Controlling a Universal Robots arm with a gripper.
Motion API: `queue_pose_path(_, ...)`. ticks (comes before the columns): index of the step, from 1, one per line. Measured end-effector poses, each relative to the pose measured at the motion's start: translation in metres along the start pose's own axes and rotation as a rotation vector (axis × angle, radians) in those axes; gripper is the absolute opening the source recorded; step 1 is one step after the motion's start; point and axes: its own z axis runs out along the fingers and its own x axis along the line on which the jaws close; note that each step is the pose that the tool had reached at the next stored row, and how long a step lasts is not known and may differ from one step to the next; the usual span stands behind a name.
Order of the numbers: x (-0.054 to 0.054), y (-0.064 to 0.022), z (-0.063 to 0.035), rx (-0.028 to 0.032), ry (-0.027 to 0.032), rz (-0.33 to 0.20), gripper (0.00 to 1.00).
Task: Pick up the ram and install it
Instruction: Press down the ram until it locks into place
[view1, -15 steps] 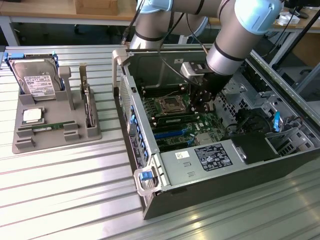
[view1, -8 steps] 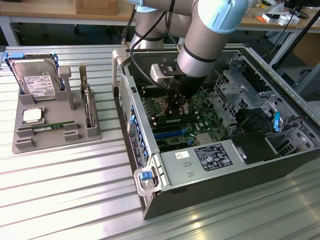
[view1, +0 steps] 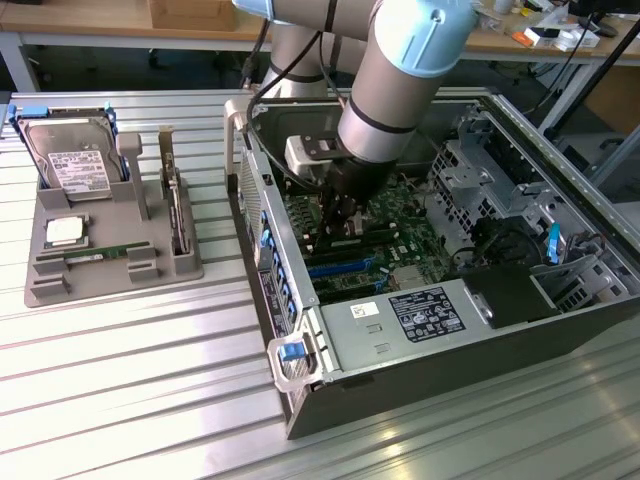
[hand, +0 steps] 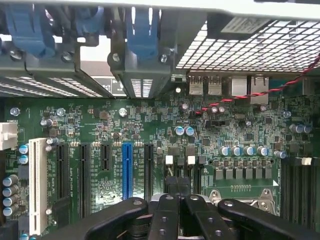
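The gripper (view1: 345, 222), at the centre of the exterior view, hangs low inside the open computer case (view1: 300, 400) over the motherboard (hand: 165, 135), its fingers closed together with nothing visibly between them. A ram (view1: 97, 255) stick lies flat in the grey parts tray (view1: 110, 285) at the left of that frame, on the ribbed tabletop (view1: 130, 400). My judgement: pressing a stick home goes best straight down, squarely along its slot.
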Motion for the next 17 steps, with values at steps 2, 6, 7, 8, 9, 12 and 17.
queue_pose_path(2, 0.002, -0.0001, 0.0026, 0.0, -0.0039, 0.0, 0.1)
queue_pose_path(6, 0.001, 0.0008, -0.0103, 0.0026, -0.0137, -0.001, 0.1)
queue_pose_path(7, 0.001, 0.0014, -0.0195, 0.0028, -0.0138, -0.001, 0.1)
queue_pose_path(8, 0.0, 0.0017, -0.0245, 0.0029, -0.0139, -0.001, 0.1)
queue_pose_path(9, 0.0, 0.0016, -0.0289, 0.0028, -0.0138, -0.001, 0.1)
queue_pose_path(12, 0.0, -0.0133, -0.0322, 0.002, -0.0151, -0.001, 0.1)
queue_pose_path(17, 0.0, -0.0455, -0.0341, -0.0061, -0.0195, -0.002, 0.1)
